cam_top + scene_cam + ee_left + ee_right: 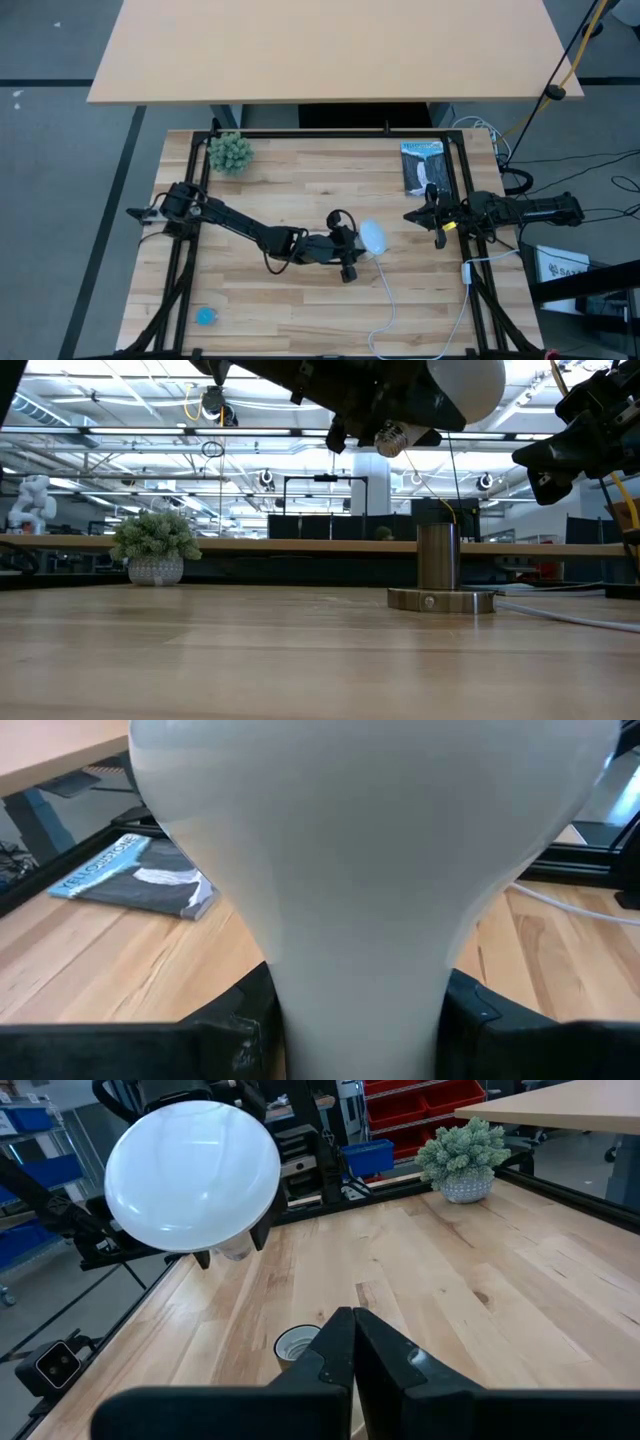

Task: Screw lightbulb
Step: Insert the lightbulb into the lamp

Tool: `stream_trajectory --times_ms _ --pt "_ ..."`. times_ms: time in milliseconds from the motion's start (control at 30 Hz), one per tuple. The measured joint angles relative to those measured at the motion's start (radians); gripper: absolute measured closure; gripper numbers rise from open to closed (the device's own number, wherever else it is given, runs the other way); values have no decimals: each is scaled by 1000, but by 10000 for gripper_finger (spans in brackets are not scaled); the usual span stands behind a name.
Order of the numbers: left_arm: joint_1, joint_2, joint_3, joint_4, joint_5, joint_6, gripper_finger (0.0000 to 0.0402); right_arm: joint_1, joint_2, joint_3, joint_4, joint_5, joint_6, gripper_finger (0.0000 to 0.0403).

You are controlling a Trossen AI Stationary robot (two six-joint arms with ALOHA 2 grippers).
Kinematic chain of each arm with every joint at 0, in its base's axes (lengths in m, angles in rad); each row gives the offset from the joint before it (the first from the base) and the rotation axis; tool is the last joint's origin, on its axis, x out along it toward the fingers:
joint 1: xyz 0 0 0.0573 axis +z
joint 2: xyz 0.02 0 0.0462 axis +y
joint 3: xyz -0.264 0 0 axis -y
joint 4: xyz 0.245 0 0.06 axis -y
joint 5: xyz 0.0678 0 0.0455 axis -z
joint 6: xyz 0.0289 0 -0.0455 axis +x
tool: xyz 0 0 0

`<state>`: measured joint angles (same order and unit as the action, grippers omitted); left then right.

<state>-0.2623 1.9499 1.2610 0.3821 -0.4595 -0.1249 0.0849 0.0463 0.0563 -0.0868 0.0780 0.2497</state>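
My left gripper (352,243) reaches to the table's middle and is shut on the white lightbulb (372,237), which is held in the air. In the low view the bulb's dome (465,385) points toward the table's right and its grey screw base (392,435) hangs lower. The metal socket (440,572) stands upright on its round disc on the table below the bulb; it also shows in the right wrist view (297,1342). My right gripper (352,1335) is shut and empty, to the right of the bulb (418,215). My left gripper pinches the bulb's tapered neck (360,1010) between its two fingers (232,1020), one on each side. It comes from the table's left, and the dome reaches past the fingertips. The bulb is lifted clear above the socket, tilted, dome toward the right and screw base lower.
A white cord (388,300) runs from the socket to the near edge. A small potted plant (230,152) stands at the far left, a dark booklet (422,168) lies at the far right, and a small blue object (206,316) lies near the front left.
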Motion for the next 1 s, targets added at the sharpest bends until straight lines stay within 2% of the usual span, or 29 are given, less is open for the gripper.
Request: stream_trajectory --times_ms 667,867,1000 --pt "59 0 0 22 0 -38 243 0 0 0 0 0 0 403" --pt "92 0 -1 51 27 2 243 0 0 0 0 0 0 403" --pt "99 0 -85 217 62 4 243 0 0 0 0 4 0 403"
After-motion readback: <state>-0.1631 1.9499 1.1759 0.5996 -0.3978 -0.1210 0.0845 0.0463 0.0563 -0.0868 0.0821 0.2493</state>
